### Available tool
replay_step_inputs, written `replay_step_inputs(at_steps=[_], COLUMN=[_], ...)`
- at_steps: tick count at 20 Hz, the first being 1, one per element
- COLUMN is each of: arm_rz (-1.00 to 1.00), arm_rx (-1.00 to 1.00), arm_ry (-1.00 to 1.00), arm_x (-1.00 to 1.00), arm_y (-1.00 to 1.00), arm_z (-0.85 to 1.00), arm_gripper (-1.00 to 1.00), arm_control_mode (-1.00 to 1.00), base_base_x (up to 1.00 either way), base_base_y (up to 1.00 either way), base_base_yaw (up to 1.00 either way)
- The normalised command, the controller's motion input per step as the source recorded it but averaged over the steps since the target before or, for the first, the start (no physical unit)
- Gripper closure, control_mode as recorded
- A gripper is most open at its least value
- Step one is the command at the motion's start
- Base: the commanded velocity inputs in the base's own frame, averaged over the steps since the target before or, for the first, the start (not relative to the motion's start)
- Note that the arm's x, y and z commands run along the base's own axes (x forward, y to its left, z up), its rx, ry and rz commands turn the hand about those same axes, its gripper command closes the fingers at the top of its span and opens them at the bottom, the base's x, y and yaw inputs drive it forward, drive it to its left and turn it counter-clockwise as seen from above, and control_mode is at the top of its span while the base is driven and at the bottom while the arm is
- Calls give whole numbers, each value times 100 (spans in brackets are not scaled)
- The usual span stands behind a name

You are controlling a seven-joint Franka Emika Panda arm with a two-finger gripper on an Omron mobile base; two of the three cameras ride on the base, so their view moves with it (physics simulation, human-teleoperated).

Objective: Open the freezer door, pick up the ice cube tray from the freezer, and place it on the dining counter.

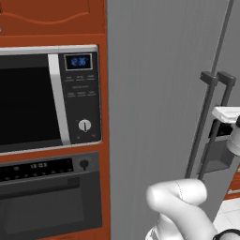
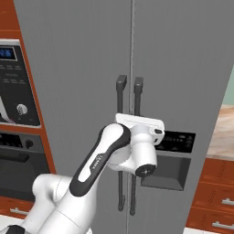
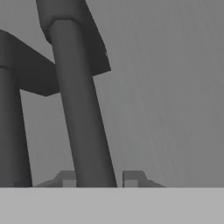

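Freezer door (image 2: 77,68) handle (image 3: 83,127) between open end effector (image 3: 99,178) fingers, microwave clock (image 1: 78,61) "12:36".

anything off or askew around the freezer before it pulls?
Nothing stands out. Both doors of the freezer sit shut and flush, and the two bar handles run straight and parallel. In the hand view the claw has its fingertips either side of one handle, open. The microwave and oven look closed and intact.
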Motion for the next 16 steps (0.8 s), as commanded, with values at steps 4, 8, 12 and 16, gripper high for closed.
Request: replay_step_inputs(at_steps=[4, 8, 12, 16], arm_rz=[-10, -13, -19, -25], arm_rx=[0, 0, 0, 0], arm_ry=[-1, 0, 0, 0], arm_x=[-86, -89, -75, -60], arm_y=[-51, -82, -89, -85], arm_z=[0, 0, 0, 0], arm_gripper=[100, 100, 100, 100], arm_control_mode=[-100, -100, -100, -100], base_base_x=[0, 0, 0, 0], base_base_y=[0, 0, 0, 0], base_base_yaw=[0, 0, 0, 0])
